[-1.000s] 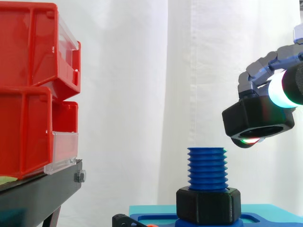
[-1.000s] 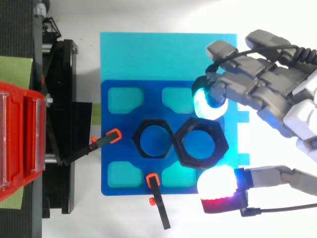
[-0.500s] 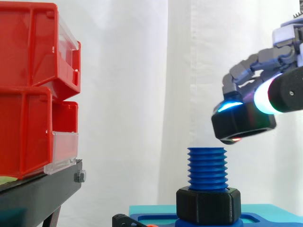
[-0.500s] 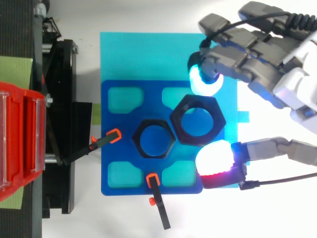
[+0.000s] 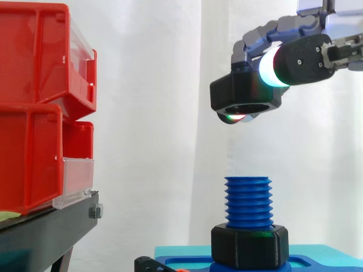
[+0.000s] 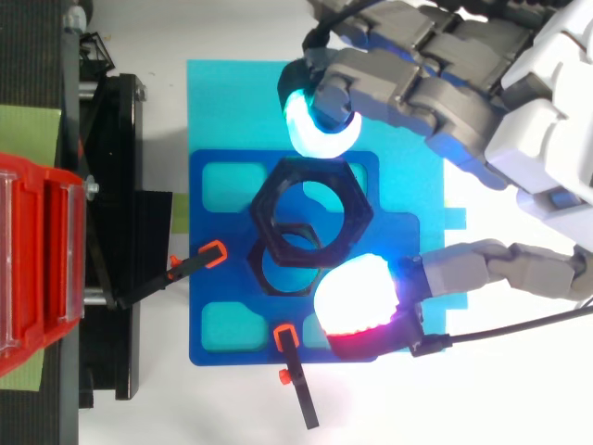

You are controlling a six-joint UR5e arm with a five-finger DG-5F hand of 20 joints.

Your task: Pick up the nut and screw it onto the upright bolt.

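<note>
A black hexagonal nut (image 5: pixel 245 94) hangs in the air, pinched between the glowing pads of my hand (image 5: pixel 300 59). In the top view the same nut (image 6: pixel 277 229) partly overlaps the lower nut and bolt (image 6: pixel 289 269), offset toward the upper right. The blue upright bolt (image 5: pixel 248 203) stands below with a second black nut (image 5: pixel 249 245) at its base. A clear gap separates the held nut from the bolt's top. The hand (image 6: pixel 463 83) is shut on the nut, one cyan pad on one side and one white-red pad on the other.
The bolt stands on a blue fixture plate (image 6: pixel 208 278) over a cyan sheet (image 6: pixel 232 102). Red bins (image 5: pixel 39 102) sit stacked on a black stand (image 5: pixel 45 232) at the left. Two orange-tipped black clamps (image 6: pixel 199 261) hold the plate's edge.
The hand has carried the nut up and to the left, from beside the bolt's top to well above it and nearly over it.
</note>
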